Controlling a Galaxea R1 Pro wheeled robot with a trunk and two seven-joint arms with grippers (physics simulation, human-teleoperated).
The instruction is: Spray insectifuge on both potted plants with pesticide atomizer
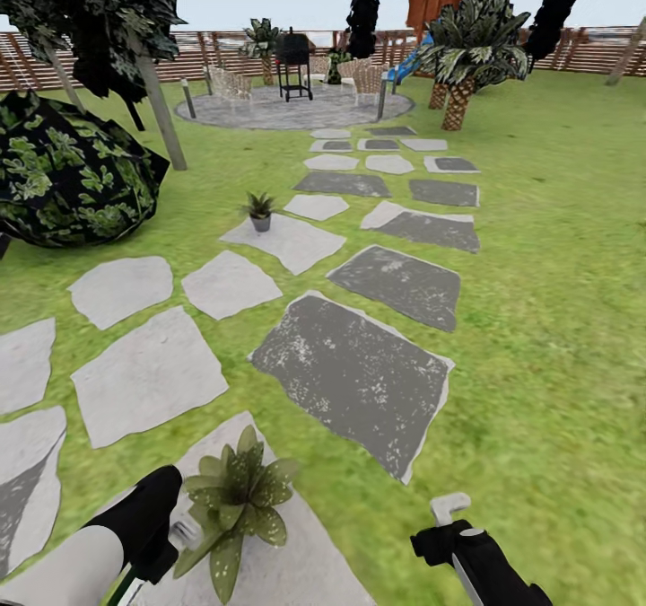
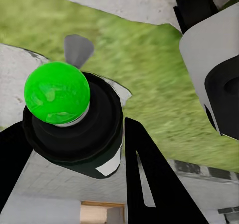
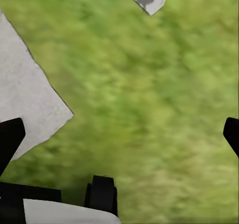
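Note:
My left gripper is shut on the pesticide atomizer, whose pale spray head pokes out right beside the near potted plant, a low speckled rosette on a pale stone. In the left wrist view the atomizer is seen end-on between black fingers, dark with a white label patch and a bright green round end. The second potted plant, in a small grey pot, stands further up the path. My right gripper hangs open over the grass, and the right wrist view shows its gripper with fingertips wide apart and nothing between them.
Grey and white stepping stones run across the lawn to a round paved patio with a black grill and chairs. A round dark bush and a tree trunk stand left. A striped-leaf palm stands right, before the wooden fence.

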